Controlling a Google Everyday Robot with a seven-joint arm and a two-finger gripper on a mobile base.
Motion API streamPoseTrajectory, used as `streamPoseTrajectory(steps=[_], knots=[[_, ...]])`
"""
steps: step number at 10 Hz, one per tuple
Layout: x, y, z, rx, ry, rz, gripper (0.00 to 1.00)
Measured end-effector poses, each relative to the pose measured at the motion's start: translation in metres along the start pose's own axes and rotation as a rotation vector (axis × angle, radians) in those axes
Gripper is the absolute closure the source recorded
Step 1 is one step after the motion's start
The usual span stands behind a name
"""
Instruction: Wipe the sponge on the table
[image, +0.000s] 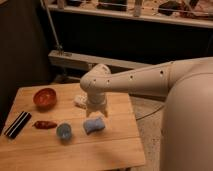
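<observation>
The light-blue sponge (94, 125) lies on the wooden table (112, 147), right of centre. My gripper (96, 112) hangs at the end of the white arm well above the sponge, pointing down. Its fingers stand open with nothing between them, and they do not touch the sponge.
A round blue cup (64, 131) stands just left of the sponge. A red bowl (45, 97) sits at the back left, with a small red item (45, 124) and a black flat object (17, 124) nearer the left edge. A white crumpled thing (80, 101) lies behind the gripper.
</observation>
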Motion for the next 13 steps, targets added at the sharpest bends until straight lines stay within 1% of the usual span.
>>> streamPoseTrajectory(steps=[2, 4, 6, 7, 8, 10, 11, 12, 13], knots=[[0.001, -0.011, 0.012, 0.011, -0.002, 0.0, 0.35], [0.006, -0.016, 0.024, 0.008, 0.005, -0.018, 0.35], [0.012, -0.017, 0.036, -0.019, 0.01, -0.042, 0.35], [0.014, -0.018, 0.041, -0.027, 0.01, -0.047, 0.35], [0.016, -0.021, 0.047, -0.027, 0.016, -0.049, 0.35], [0.014, -0.023, 0.056, -0.008, 0.015, -0.062, 0.35], [0.013, -0.022, 0.058, -0.006, 0.012, -0.064, 0.35], [0.01, -0.022, 0.061, -0.008, 0.007, -0.065, 0.35], [0.005, -0.019, 0.065, -0.024, -0.001, -0.065, 0.35]])
